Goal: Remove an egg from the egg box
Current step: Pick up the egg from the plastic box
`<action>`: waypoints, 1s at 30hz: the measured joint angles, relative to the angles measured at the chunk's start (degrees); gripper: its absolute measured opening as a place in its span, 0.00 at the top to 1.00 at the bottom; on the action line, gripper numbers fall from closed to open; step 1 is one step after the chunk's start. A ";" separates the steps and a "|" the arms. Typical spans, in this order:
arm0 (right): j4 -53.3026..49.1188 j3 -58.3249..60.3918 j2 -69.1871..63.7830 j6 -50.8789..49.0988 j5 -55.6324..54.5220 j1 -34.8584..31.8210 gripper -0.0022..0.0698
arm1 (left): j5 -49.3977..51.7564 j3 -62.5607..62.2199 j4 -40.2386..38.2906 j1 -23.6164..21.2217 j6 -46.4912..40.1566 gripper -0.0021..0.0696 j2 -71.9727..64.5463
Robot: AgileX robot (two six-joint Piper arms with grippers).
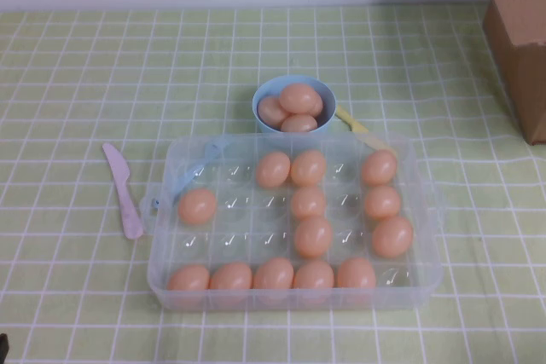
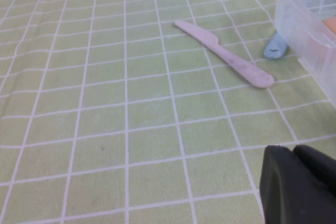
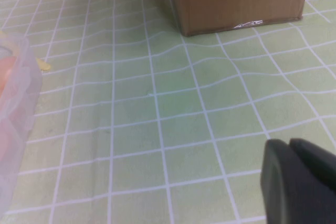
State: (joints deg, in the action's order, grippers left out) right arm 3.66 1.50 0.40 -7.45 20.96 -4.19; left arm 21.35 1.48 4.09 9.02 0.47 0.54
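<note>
The clear plastic egg box (image 1: 160, 240) lies open at the table's middle, with a pale blue utensil under its left side. Several peach-orange eggs sit in its wells; one egg (image 1: 197, 206) sits alone near the left wall. Only a dark bit of my left arm shows in the high view. My left gripper (image 2: 293, 151) is shut and empty, low over the cloth left of the box, whose corner (image 2: 302, 19) shows in the left wrist view. My right gripper (image 3: 290, 143) is shut and empty over the cloth right of the box (image 3: 18, 103).
A light-blue bowl (image 1: 257, 106) holding four eggs stands just behind the box. A pink plastic knife (image 1: 124, 189) lies left of the box and also shows in the left wrist view (image 2: 223, 53). A brown cardboard box (image 1: 520, 31) stands at the back right.
</note>
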 joint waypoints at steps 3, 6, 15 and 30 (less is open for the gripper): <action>0.00 0.00 0.00 0.00 0.00 0.00 1.00 | 0.00 0.00 0.00 0.00 0.00 0.98 0.00; 0.00 0.00 0.00 0.00 0.00 0.00 1.00 | 0.00 0.00 0.00 0.00 0.00 0.98 0.00; 0.00 0.00 0.00 0.00 0.00 0.00 1.00 | -2.08 0.00 -4.09 0.00 3.99 0.98 0.00; 0.00 0.00 0.00 0.00 0.00 0.00 1.00 | -17.91 0.00 -22.42 0.00 22.47 0.98 0.00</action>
State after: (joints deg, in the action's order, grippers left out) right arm 3.66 1.50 0.40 -7.45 20.96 -4.19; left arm 3.44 1.48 -18.33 9.02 22.93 0.54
